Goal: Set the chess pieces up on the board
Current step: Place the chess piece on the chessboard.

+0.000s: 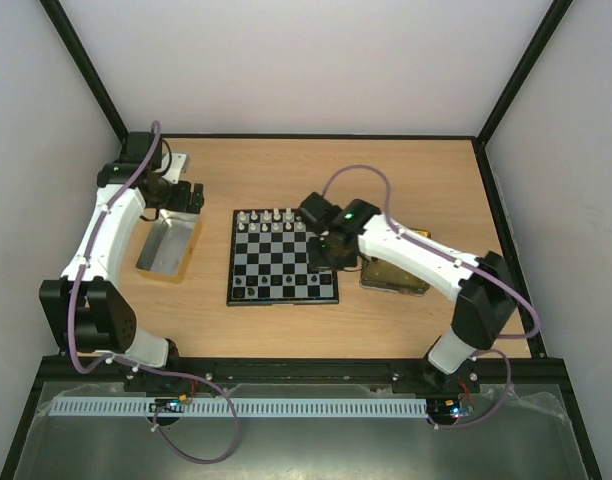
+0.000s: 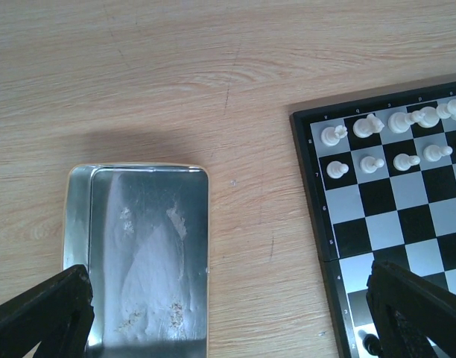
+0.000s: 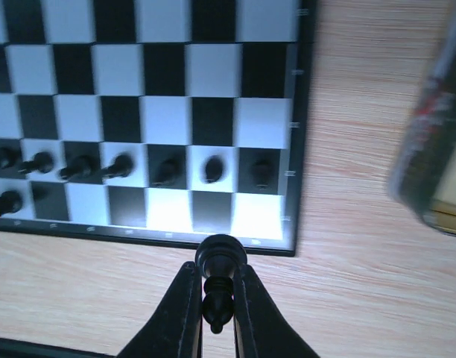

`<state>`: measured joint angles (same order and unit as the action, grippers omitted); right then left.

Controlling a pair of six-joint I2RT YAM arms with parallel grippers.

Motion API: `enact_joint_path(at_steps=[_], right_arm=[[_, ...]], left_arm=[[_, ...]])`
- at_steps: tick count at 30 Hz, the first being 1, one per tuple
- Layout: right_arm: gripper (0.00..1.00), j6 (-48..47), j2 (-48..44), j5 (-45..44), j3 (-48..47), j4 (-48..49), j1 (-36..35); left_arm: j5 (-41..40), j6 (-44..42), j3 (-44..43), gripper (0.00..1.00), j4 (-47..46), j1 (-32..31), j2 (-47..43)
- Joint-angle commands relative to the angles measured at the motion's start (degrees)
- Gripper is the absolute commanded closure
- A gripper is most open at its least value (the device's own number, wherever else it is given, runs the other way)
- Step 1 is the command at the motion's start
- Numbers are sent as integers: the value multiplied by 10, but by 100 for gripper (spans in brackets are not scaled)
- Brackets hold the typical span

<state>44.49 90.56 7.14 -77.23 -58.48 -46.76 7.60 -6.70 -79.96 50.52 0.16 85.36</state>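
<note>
The board (image 1: 282, 262) lies mid-table. White chess pieces (image 1: 271, 220) fill its two far rows, and black pieces (image 1: 271, 290) stand along its near side. My right gripper (image 3: 217, 298) is shut on a black chess piece (image 3: 220, 257), held base-forward above the board's near right corner (image 3: 293, 246). A row of black pawns (image 3: 168, 170) stands just ahead of it. In the top view that gripper (image 1: 329, 258) hangs at the board's right edge. My left gripper (image 2: 228, 328) is wide open with nothing between its fingers (image 2: 42, 313), between the silver tray and the board's left rim (image 2: 317, 194).
An empty silver-grey metal tray (image 2: 138, 246) lies left of the board, also seen from above (image 1: 171, 245). A gold tray (image 1: 396, 275) sits right of the board under the right arm, blurred in the right wrist view (image 3: 437, 149). Black frame rails edge the table.
</note>
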Motion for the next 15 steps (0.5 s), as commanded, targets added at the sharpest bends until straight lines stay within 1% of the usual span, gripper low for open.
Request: enact_joint_path(at_steps=[1, 4, 7, 11, 15], right_arm=[[92, 44, 62, -9, -59, -10, -68], [92, 47, 106, -7, -86, 0, -110], [92, 45, 144, -3, -106, 14, -137], [92, 39, 185, 4, -131, 29, -144], [92, 31, 227, 3, -184, 28, -144]], left_arm=[[4, 8, 8, 0, -1, -3, -26], [1, 8, 14, 0, -4, -3, -31], [-4, 9, 19, 1, -6, -2, -36], [-5, 9, 22, 0, -6, -1, -43], [-2, 11, 21, 1, -7, 4, -48]])
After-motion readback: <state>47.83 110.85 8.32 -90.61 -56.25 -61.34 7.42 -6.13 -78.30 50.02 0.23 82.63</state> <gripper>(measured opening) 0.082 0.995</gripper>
